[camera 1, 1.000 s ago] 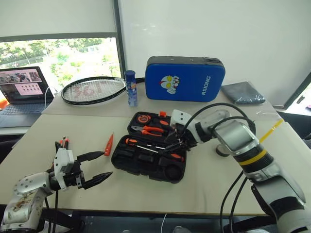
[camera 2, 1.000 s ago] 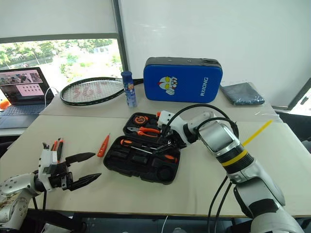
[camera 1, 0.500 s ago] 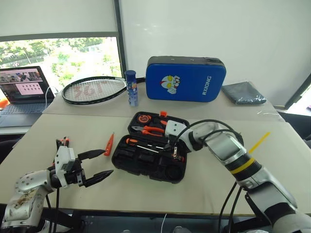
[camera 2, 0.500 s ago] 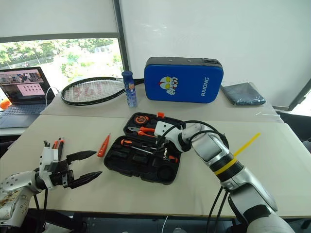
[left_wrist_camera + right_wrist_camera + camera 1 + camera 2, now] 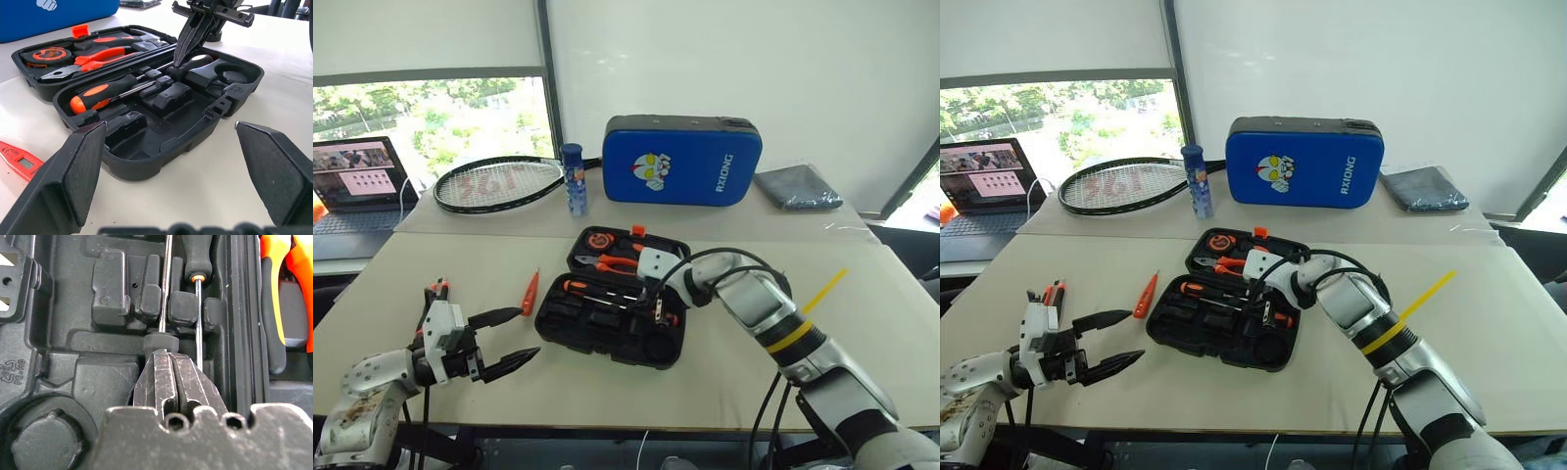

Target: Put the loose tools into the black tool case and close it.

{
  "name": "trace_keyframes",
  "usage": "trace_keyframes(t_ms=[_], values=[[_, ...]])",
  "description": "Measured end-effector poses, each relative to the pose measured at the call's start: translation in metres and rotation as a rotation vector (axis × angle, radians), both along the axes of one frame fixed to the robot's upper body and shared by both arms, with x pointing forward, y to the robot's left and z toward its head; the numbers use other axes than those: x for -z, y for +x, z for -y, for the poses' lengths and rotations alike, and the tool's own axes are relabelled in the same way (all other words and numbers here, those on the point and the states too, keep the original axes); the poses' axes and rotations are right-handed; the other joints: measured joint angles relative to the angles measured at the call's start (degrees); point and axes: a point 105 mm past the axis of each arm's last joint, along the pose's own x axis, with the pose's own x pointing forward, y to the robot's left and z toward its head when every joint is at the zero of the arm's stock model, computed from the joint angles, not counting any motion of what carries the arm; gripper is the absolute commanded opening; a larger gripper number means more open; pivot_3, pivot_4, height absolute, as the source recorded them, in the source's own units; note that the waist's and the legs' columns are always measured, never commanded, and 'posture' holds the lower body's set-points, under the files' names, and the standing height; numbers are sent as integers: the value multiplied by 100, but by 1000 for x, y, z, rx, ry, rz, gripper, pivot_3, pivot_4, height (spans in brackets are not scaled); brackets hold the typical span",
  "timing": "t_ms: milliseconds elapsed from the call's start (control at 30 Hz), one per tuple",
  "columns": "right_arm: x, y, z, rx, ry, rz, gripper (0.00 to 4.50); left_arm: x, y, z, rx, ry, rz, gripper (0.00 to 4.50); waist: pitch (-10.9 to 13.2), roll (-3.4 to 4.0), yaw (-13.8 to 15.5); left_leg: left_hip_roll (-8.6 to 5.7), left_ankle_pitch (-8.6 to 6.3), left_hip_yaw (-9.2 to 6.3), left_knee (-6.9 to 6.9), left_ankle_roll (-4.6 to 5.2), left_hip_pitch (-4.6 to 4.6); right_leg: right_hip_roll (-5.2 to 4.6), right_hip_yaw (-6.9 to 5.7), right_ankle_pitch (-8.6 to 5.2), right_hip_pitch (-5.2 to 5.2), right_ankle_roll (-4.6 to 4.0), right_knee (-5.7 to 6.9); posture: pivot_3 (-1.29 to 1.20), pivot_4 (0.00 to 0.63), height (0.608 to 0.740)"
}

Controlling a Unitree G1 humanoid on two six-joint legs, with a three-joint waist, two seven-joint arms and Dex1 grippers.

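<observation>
On table, one open case (image 5: 607, 328), one loose tester (image 5: 530, 291)

Beige table (image 5: 724, 382), open tool case (image 5: 592, 333), tester screwdriver (image 5: 530, 291)

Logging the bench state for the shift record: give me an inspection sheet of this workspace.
Surface: beige table, a second one behind.
Job's things: black tool case open, holding screwdrivers, pliers and tape measure; slim orange tester screwdriver loose on the table beside it.
Clutter: tennis racket, blue bottle, blue padded case, grey cloth.
Grippers: left gripper open, apart from the case; right gripper shut, tips in the case at a screwdriver's handle end.
Cables: black ones looped on the right arm.
Surroundings: laptop, window.
</observation>
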Motion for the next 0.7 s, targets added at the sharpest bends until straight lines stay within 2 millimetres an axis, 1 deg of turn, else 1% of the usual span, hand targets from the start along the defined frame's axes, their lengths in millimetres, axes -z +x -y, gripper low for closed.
trace_keyframes(t_ms=[67, 133, 167, 233, 267, 300, 333, 367, 400, 433, 533, 600, 667, 700], values=[[-1, -1, 1, 2, 18, -1, 65, 1, -1, -1, -12, 2, -3, 4500, 0, 0, -8, 0, 0, -1, 0, 0, -2, 0, -1, 0, -2, 0, 1, 0, 150, 740], [-5, -7, 2, -32, 122, -8, 65, 3, -4, -7, -51, 3, -10, 4500, 1, 0, -4, 0, 0, -5, -2, -1, -19, -1, -6, 0, -13, 0, -4, 0, 150, 740], [-10, -11, 4, -56, 194, -7, 65, 4, -5, -13, -90, 0, -13, 4500, 2, 0, -1, -1, 0, -6, -3, 0, -29, -4, -6, 0, -21, 0, -6, 0, 150, 740], [-25, -19, 12, -96, 317, 36, 65, 3, -8, -24, -166, -11, -4, 4500, 6, 0, 15, -2, -1, -9, -5, -1, -36, -10, -10, 0, -23, 1, -10, 0, 150, 740], [-39, -28, 24, -112, 398, 77, 303, 5, -14, -32, -217, -15, -8, 4500, 6, 0, 35, -1, -4, -14, -9, -1, -36, -14, -18, -1, -18, 1, -21, 0, 150, 740], [-44, -34, 33, -109, 436, 95, 605, 6, -18, -37, -248, -20, -9, 4500, 6, 0, 47, 1, -6, -16, -13, -2, -33, -16, -21, -1, -12, 1, -31, 0, 150, 740], [-46, -43, 49, -91, 470, 110, 741, 10, -24, -45, -297, -31, -27, 4500, 6, 0, 76, 2, -7, -18, -20, -2, -32, -19, -23, -1, -9, 2, -42, 0, 150, 740], [-45, -46, 56, -76, 480, 109, 1001, 11, -28, -49, -321, -37, -35, 4500, 6, -1, 92, 2, -7, -18, -22, -2, -31, -19, -24, -1, -7, 2, -44, 0, 150, 740], [-37, -53, 69, -38, 492, 98, 1400, 16, -34, -56, -370, -53, -58, 4500, 6, -2, 114, 2, -7, -15, -22, -2, -32, -20, -25, -1, -7, 2, -47, 0, 150, 740], [-30, -61, 82, -1, 538, 113, 1702, 18, -40, -63, -429, -61, -67, 4500, 6, -5, 135, 1, -7, -18, -23, -2, -33, -19, -32, -1, -3, 2, -50, 0, 150, 740], [-10, -79, 108, 67, 624, 152, 2777, 26, -56, -82, -572, -77, -110, 4500, 7, -5, 144, -1, -3, -7, -21, -6, -27, -19, -25, -2, -1, 2, -43, 0, 150, 740], [-3, -93, 125, 72, 654, 210, 3455, 27, -64, -84, -631, -82, -118, 4500, 8, -6, 132, 1, -2, -4, -15, -8, -7, -16, -25, -3, 22, 4, -44, 0, 150, 740], [4, -101, 138, 99, 658, 231, 4076, 32, -71, -86, -681, -85, -148, 4500, 14, -8, 118, 4, -2, -1, -14, -8, 34, -13, -25, -19, 67, 22, -52, 0, 150, 740], [10, -105, 145, 124, 659, 230, 4482, 35, -73, -88, -711, -84, -171, 4500, 19, -13, 106, 11, -3, 1, -15, -9, 68, -9, -25, -37, 97, 30, -53, 0, 150, 740]])
